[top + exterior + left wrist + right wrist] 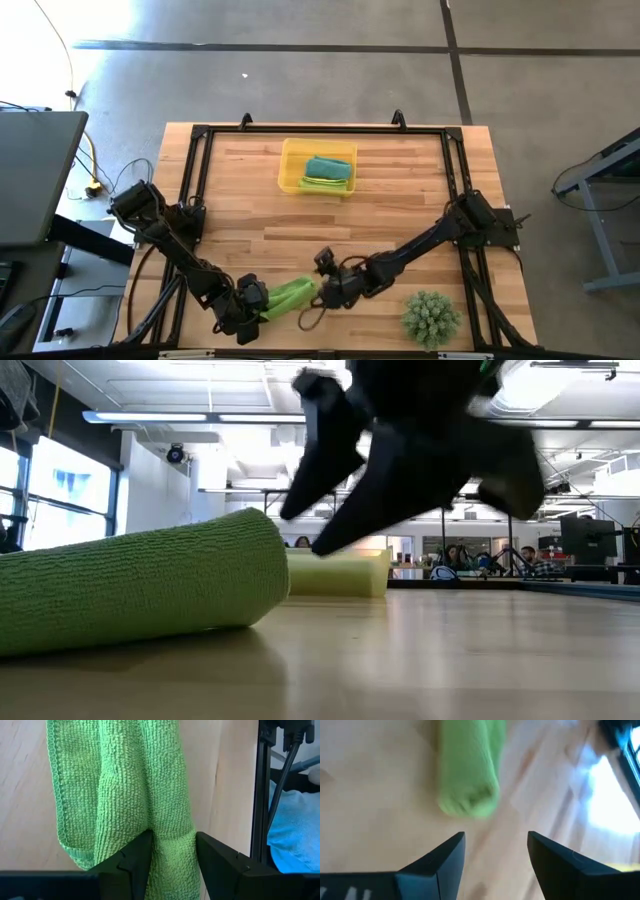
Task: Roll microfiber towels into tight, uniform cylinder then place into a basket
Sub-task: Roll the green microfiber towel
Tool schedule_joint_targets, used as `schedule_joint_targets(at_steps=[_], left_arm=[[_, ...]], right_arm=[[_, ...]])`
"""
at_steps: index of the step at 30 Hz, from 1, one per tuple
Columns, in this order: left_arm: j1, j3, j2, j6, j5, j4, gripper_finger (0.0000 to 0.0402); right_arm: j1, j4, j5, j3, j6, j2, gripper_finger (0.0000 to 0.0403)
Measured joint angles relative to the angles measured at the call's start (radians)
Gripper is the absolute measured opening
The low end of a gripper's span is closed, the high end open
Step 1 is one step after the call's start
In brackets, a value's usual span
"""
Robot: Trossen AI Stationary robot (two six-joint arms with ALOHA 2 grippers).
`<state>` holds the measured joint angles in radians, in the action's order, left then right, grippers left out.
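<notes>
- The rolled lime-green microfiber towel [287, 296] lies on the pale wooden table [250, 215] near its front edge. Its looped, nubbly pile and stitched hem show plainly in the left wrist view [125, 795].
- It forms a soft, thick cylinder. In the high view its long axis runs roughly left to right, tilted a little, with one end at the left gripper [250, 300] and the other towards the right gripper [325, 290].
- The left gripper's two dark, angular fingers [132, 862] are pressed into the roll from both sides, pinching the cloth between them.
- The right gripper [495, 852] hangs just off the roll's free end, fingers spread apart with only bare wood between them and nothing held.
- The right wrist view shows that free end [470, 802]: rounded and bunched, a little loose.
- The low view alone shows the roll side-on [140, 585], resting flat on the table with the dark gripper [335, 510] above and beside its end, not touching it.
- The basket [290, 170], a shallow translucent yellow tray with rounded corners, sits towards the far side of the table, well apart from the roll. Only the high view shows its contents: a teal towel [328, 167] and a lime-green towel [325, 184] side by side.
- A spiky green ball-shaped plant [431, 317] stands at the front right corner.
</notes>
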<state>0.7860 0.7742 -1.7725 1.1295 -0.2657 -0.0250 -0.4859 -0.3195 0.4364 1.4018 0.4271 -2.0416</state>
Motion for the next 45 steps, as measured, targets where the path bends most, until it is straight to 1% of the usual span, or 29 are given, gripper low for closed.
schedule_joint_targets(at_steps=[7,14,20,27,35,37,40,42,45], left_arm=[[-0.007,0.0,0.0,-0.004,-0.001,0.002,0.0146],[-0.008,-0.001,0.0,-0.005,-0.002,0.004,0.0146],[-0.008,-0.003,-0.002,-0.003,-0.002,0.029,0.0147],[-0.007,-0.004,-0.005,-0.003,-0.002,0.051,0.0147],[-0.007,-0.005,-0.006,-0.004,0.003,0.087,0.0147],[-0.007,-0.004,0.004,-0.007,0.025,0.103,0.0147],[-0.009,-0.007,0.032,-0.005,0.074,0.091,0.0147],[-0.006,-0.008,0.059,-0.004,0.099,0.084,0.0147],[-0.003,-0.006,0.097,-0.004,0.163,0.075,0.0147]], right_arm=[[-0.049,0.168,-0.102,0.005,0.025,-0.004,0.0208],[-0.01,0.244,-0.199,0.005,0.023,-0.074,0.0208],[0.028,0.257,-0.202,0.005,0.017,-0.084,0.0208],[0.034,0.228,-0.212,0.005,0.013,-0.115,0.0208],[0.042,0.221,-0.225,0.009,-0.078,-0.156,0.0207],[0.048,0.202,-0.232,0.01,-0.118,-0.157,0.0199],[0.057,0.19,-0.257,0.01,-0.182,-0.158,0.017],[0.067,0.184,-0.297,0.01,-0.225,-0.158,0.0141],[0.079,0.179,-0.339,0.009,-0.277,-0.159,0.0094]])
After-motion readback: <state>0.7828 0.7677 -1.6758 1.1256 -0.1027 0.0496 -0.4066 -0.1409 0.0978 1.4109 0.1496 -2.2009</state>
